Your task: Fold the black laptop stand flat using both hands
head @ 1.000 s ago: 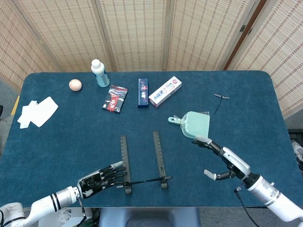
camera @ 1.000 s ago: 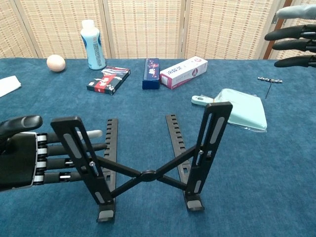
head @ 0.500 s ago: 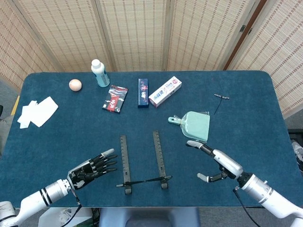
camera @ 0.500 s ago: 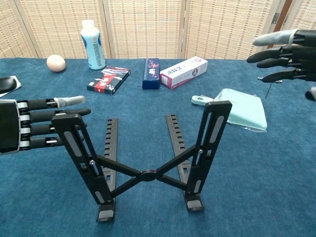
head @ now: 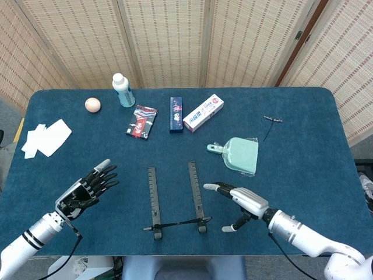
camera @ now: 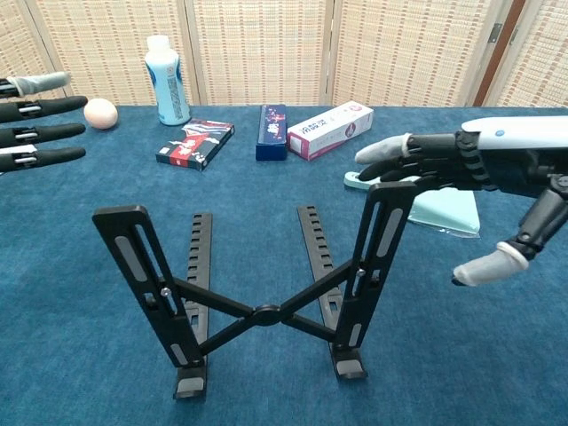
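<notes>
The black laptop stand (camera: 266, 293) sits at the near edge of the desk (head: 303, 151), just left of centre from the head view, still unfolded: two uprights rise at the near end, joined by a crossed brace, and two notched rails run away from the robot toward the far side. Its long axis therefore points near to far, with the left and right uprights facing the two hands.

The right hand (head: 242, 201) is the nearer one. It hangs just beside the right upright, fingers spread and thumb dropped below, holding nothing. In the chest view its fingertips (camera: 390, 149) appear at the top of that upright, but I cannot tell whether they touch it. The stand lies to this hand's left.

The left hand (head: 87, 189) is well apart from the left upright, out to the left, fingers straight and apart, also empty. The stand lies to its right.

Judging from this, the left hand has further to travel before both can press the uprights down.

Beyond the stand, a pale green dustpan (head: 240, 154) lies toward the right.
</notes>
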Motion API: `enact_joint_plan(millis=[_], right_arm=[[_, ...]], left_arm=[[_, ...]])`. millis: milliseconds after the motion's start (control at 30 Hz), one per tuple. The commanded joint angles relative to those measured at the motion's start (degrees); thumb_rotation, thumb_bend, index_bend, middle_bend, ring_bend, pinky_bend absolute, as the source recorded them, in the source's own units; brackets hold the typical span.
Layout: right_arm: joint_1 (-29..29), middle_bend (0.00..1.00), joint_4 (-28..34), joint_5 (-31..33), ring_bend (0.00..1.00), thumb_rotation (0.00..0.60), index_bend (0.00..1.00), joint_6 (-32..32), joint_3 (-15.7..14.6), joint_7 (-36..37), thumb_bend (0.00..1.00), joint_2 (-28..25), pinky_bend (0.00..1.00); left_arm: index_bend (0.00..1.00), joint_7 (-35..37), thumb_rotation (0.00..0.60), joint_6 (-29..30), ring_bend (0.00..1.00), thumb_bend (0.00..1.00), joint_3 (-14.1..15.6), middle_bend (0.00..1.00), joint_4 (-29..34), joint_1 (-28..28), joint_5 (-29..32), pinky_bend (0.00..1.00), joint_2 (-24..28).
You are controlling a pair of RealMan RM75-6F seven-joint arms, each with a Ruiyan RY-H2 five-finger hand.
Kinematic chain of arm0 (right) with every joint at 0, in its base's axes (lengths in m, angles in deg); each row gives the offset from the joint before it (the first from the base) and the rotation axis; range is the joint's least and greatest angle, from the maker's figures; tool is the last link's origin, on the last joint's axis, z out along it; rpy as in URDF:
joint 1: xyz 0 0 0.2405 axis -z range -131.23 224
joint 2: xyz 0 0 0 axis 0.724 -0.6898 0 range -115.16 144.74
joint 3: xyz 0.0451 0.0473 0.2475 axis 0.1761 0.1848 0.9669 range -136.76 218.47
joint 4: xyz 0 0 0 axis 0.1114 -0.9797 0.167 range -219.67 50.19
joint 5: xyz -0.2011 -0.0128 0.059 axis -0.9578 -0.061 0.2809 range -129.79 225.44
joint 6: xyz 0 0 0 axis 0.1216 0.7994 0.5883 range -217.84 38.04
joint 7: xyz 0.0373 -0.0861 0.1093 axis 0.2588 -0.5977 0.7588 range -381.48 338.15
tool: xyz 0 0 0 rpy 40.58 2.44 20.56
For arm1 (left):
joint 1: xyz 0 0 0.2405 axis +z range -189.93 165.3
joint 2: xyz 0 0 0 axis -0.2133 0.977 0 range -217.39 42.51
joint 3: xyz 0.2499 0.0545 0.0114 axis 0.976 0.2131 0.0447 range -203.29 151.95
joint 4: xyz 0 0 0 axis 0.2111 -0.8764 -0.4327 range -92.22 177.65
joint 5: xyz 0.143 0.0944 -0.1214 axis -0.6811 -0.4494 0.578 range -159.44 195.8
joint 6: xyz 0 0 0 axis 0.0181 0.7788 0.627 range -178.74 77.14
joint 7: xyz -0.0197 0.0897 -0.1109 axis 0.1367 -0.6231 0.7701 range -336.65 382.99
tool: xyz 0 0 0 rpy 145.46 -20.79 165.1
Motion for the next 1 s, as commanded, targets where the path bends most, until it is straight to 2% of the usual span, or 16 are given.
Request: enact_joint_plan(millis=[33, 267, 467, 633, 800, 1000], right_arm=[[-2.0, 0.1, 0.3, 4.5, 0.0, 0.6, 0.0, -3.1, 2.8, -4.9, 0.0, 3.6, 0.1], [-5.1, 0.1, -2.2, 13.0, 0.0, 0.6, 0.0, -7.1, 7.4, -9.6, 0.0, 10.4, 0.1], [-5.3, 0.09, -6.0, 20.8, 0.0, 0.6, 0.0, -4.0, 11.7, -15.0, 0.02, 16.9, 0.09], [-4.1, 0.01, -7.8, 26.3, 0.0, 0.6, 0.0, 1.2, 14.8, -19.8, 0.02, 20.2, 0.04], [-1.6, 0.0, -6.7, 23.1, 0.0, 0.6, 0.0, 8.0, 15.3, -23.1, 0.03, 20.1, 0.02], [0.5, 0.0, -5.3, 14.7, 0.0, 0.6, 0.0, 12.2, 12.8, -28.5, 0.03, 15.9, 0.01]], left_arm=[[0.0, -1.0, 0.6, 0.6, 0.05, 0.11, -0.7, 0.07, 0.5, 0.7, -0.3, 0.08, 0.6], [0.0, -3.1, 0.6, 1.7, 0.05, 0.11, -2.0, 0.07, 1.5, 2.3, -0.7, 0.07, 2.0], [0.0, -6.1, 0.6, 2.5, 0.05, 0.11, -3.1, 0.07, 1.6, 3.8, -0.7, 0.07, 3.1], [0.0, -10.2, 0.6, 2.7, 0.05, 0.11, -4.2, 0.07, 1.1, 4.8, -0.3, 0.07, 3.9], [0.0, -15.6, 0.6, 2.2, 0.05, 0.11, -5.6, 0.07, 0.3, 5.3, 0.2, 0.07, 4.6], [0.0, -30.6, 0.6, -1.9, 0.05, 0.11, -7.8, 0.07, -1.9, 4.2, 1.7, 0.07, 5.1]])
